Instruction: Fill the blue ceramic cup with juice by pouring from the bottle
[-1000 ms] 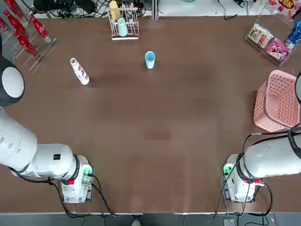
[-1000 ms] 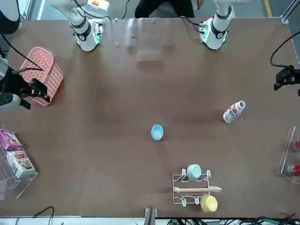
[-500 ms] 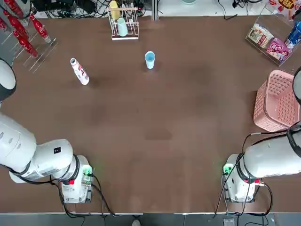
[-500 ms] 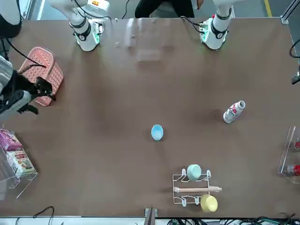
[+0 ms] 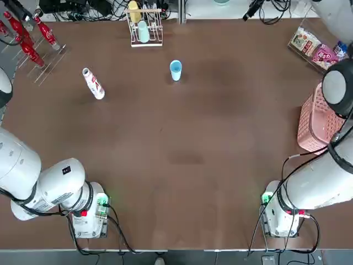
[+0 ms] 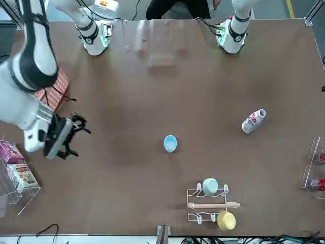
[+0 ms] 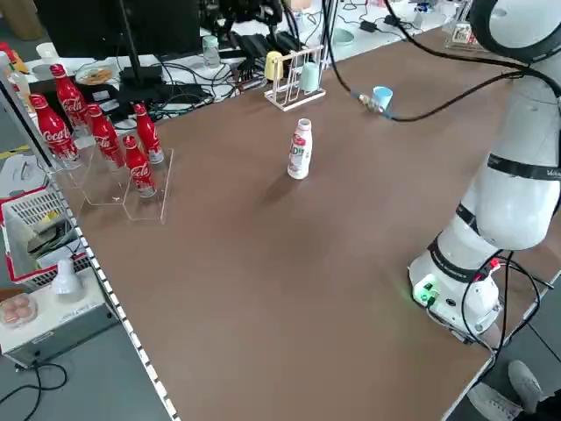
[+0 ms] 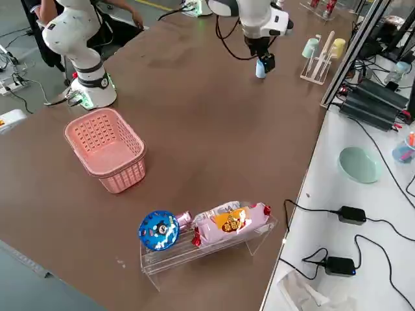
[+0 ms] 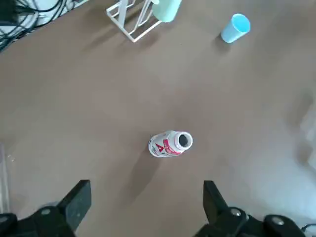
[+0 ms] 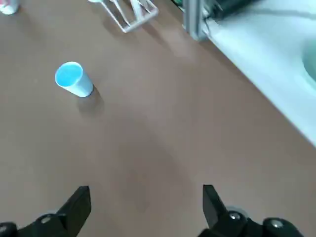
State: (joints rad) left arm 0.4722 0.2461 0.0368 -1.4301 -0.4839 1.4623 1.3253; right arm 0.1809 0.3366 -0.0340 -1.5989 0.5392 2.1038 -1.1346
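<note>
The blue ceramic cup [image 5: 175, 70] stands upright toward the far middle of the brown table [image 5: 187, 143]. The white bottle [image 5: 93, 84] with its red-and-blue label stands upright to the cup's left, apart from it. My left gripper [image 9: 145, 205] hovers high above the bottle [image 9: 170, 144], open and empty, with the cup [image 9: 235, 28] farther off. Raised over the table's right half, my right gripper [image 6: 76, 136] is open and empty. Its wrist view looks down on the cup [image 10: 73, 79] from well above.
A wire rack [image 5: 144, 25] with a mint cup and a yellow cup stands behind the blue cup. Red cola bottles [image 5: 25, 33] stand in a clear stand at the far left. A pink basket [image 5: 317, 124] and a clear snack tray [image 5: 314, 49] sit on the right.
My right arm has swung from beside the pink basket out over the table toward the cup. The left gripper has left the front view. Cup and bottle have not moved.
</note>
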